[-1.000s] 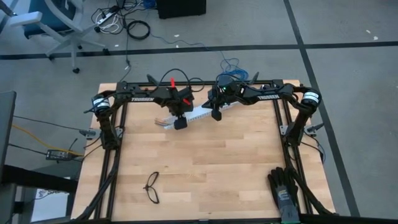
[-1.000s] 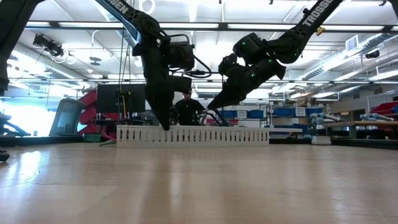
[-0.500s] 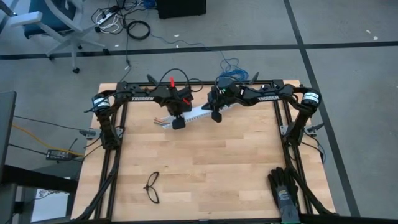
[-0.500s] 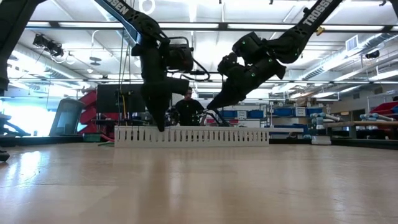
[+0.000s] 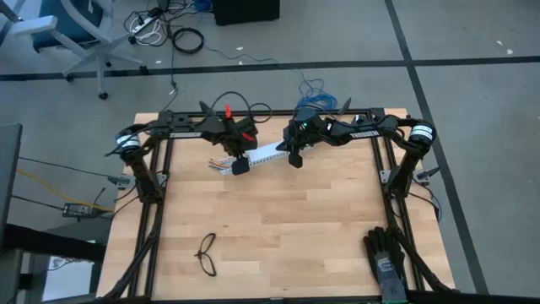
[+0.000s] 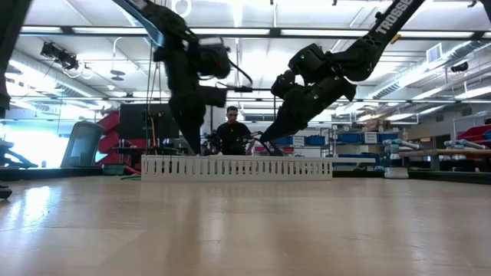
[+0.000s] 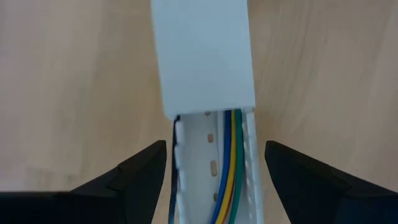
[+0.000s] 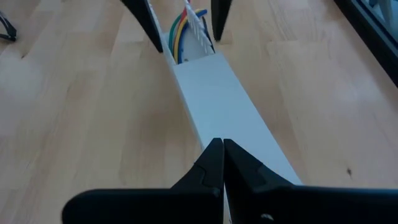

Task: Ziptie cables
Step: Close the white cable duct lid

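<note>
The left end effector (image 5: 239, 167) is hanging near the table's far edge, left of its middle, with its two dark fingers (image 7: 134, 180) standing apart on either side of the long white slotted plastic cable duct (image 5: 263, 154) and not touching it. The pale wooden table (image 5: 278, 219) is carrying that duct, which is lying slanted along the far edge. In the left wrist view the bundle of thin blue, yellow, orange and green cables (image 7: 228, 163) is lying inside the duct's open channel, running lengthwise, with one dark wire (image 7: 175, 168) along the channel's outer wall. From above, the cables' loose ends (image 5: 218, 163) are fanning out of the duct's left end onto the wood. A flat white cover (image 7: 203, 56) is sitting over the duct from just beyond the left fingers onward.

Nearer the table's front-left corner, a pair of black thin-framed glasses (image 5: 206, 254) is lying on the wood, well apart from everything else.

The right end effector (image 5: 294, 157) is hovering over the duct's right part, close to the table's far edge, with its fingers pressed together, the tips just above the cover (image 8: 227, 112); I cannot tell whether they are touching it.

By the front-right corner, a black glove (image 5: 384, 253) is resting on the table.

I cannot make out a ziptie in any view.
</note>
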### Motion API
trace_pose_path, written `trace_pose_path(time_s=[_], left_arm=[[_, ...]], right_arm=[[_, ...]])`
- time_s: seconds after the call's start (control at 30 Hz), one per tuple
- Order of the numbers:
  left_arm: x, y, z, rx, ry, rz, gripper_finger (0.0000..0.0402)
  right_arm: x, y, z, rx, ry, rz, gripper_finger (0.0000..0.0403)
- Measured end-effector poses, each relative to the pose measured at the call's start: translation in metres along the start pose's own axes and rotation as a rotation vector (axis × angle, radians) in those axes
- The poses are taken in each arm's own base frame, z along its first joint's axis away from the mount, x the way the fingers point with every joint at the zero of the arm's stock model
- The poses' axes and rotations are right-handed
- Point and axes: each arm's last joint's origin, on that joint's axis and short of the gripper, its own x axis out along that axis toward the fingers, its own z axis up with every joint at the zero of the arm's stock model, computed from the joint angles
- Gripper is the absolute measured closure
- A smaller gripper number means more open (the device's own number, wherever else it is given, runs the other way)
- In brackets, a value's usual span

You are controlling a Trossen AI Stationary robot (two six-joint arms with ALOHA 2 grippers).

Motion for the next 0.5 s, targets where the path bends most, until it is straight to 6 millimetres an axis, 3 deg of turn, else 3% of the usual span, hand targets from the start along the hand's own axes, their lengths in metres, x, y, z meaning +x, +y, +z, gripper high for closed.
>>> trace_pose_path(time_s=[0.27,0.37,0.5], left_arm=[[-0.038,-0.012,-0.051,-0.099,-0.315,0.054,0.0117],[-0.031,-0.020,-0.071,-0.139,-0.483,0.055,0.0117],[-0.002,-0.026,-0.089,-0.143,-0.592,0.044,0.0117]], right_arm=[[0.000,0.000,0.000,-0.001,-0.002,-0.002,0.0403],[0.000,0.000,0.001,-0.003,-0.006,-0.003,0.0403],[0.000,-0.001,0.003,-0.012,-0.029,-0.008,0.0403]])
